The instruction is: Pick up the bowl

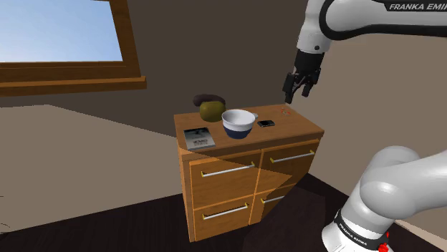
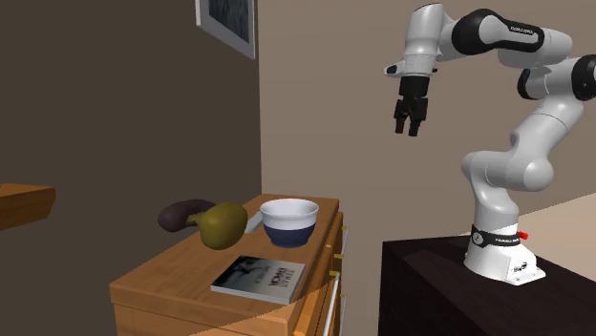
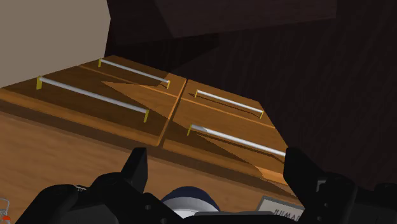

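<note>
A bowl (image 1: 238, 123), white inside with a dark blue outer wall, stands upright near the middle of a wooden dresser top (image 1: 295, 124). In the second exterior view the bowl (image 2: 289, 221) sits toward the dresser's far end. My black gripper (image 1: 297, 91) hangs open high up, out in front of the dresser, apart from the bowl and holding nothing. It is also high in the air in the second exterior view (image 2: 411, 122). In the wrist view the gripper (image 3: 216, 164) has its fingers spread wide, and the bowl's rim (image 3: 189, 198) peeks out low between them.
On the dresser lie an olive pear-shaped object (image 1: 210, 109), a dark purple object (image 1: 208, 98) behind it, a book (image 1: 198, 137) and a small black phone (image 1: 266, 123). Drawer fronts with metal handles (image 3: 229, 102) face the dark floor. A window (image 1: 57, 36) is at the left.
</note>
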